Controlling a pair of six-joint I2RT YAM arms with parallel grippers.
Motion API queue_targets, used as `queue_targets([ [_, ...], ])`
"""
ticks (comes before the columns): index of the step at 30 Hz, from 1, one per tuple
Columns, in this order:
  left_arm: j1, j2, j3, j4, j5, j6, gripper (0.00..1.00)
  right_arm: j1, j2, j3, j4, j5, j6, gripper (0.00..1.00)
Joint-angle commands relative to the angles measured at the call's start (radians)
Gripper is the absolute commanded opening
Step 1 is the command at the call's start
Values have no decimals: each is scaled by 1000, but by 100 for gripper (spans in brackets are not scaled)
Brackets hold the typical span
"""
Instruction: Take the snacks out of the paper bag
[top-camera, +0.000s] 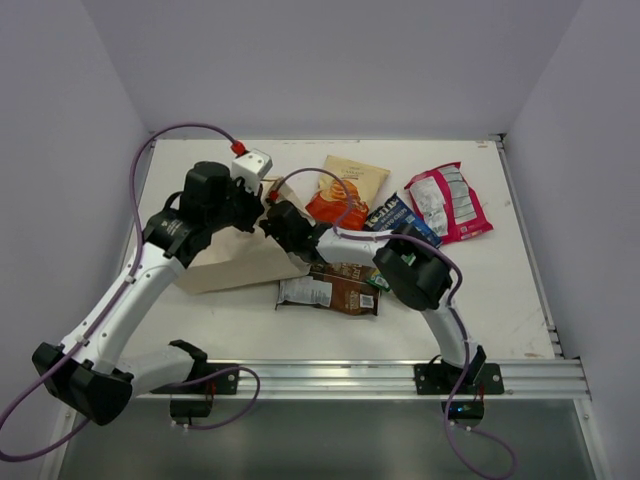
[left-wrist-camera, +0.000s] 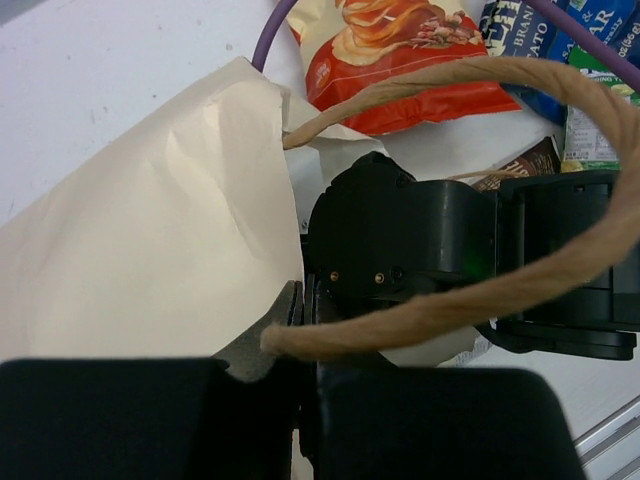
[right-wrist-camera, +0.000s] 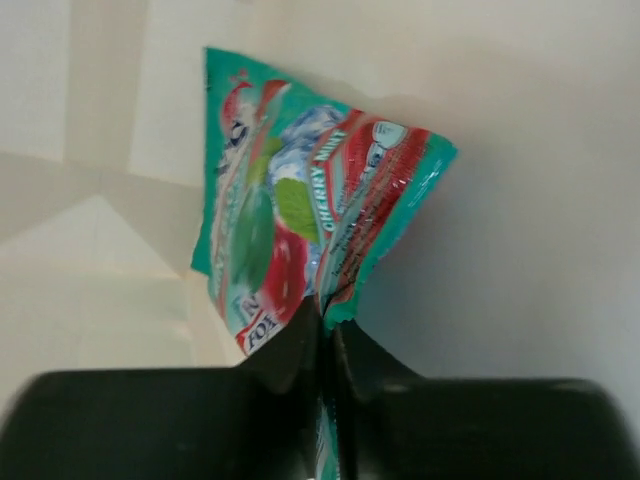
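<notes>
The tan paper bag (top-camera: 235, 265) lies on its side, mouth to the right. My left gripper (top-camera: 256, 205) is shut on the bag's upper rim; in the left wrist view its jaws (left-wrist-camera: 300, 305) pinch the paper edge (left-wrist-camera: 150, 240) where the cord handle (left-wrist-camera: 560, 270) starts. My right gripper (top-camera: 282, 226) reaches into the bag's mouth. In the right wrist view it (right-wrist-camera: 328, 325) is shut on the teal candy pack (right-wrist-camera: 310, 210), with the bag's inner walls (right-wrist-camera: 520, 200) around it. The other snacks lie outside the bag.
On the table lie the orange-and-cream chips (top-camera: 345, 190), the dark blue packet (top-camera: 400, 220), the pink-and-white packet (top-camera: 450, 200), the long dark brown packet (top-camera: 330, 290) and the small green packet (top-camera: 380, 280). The right arm's wrist (left-wrist-camera: 420, 240) fills the bag's mouth.
</notes>
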Motion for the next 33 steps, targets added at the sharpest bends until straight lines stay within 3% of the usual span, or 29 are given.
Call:
queue_targets([
  [1, -19, -41, -7, 106, 18, -6, 0, 0, -56, 3, 26, -47, -48, 1],
  [11, -12, -55, -108, 74, -238, -15, 0, -44, -385, -147, 19, 32, -209, 0],
  [23, 5, -24, -97, 106, -303, -9, 0, -147, -654, -260, -119, 47, -263, 0],
  [28, 30, -14, -76, 115, -312, -6, 0, -311, -847, -372, -191, 58, -258, 0],
  [33, 40, 15, -9, 126, -280, -21, 0, -590, -1048, -463, -337, 119, -212, 0],
])
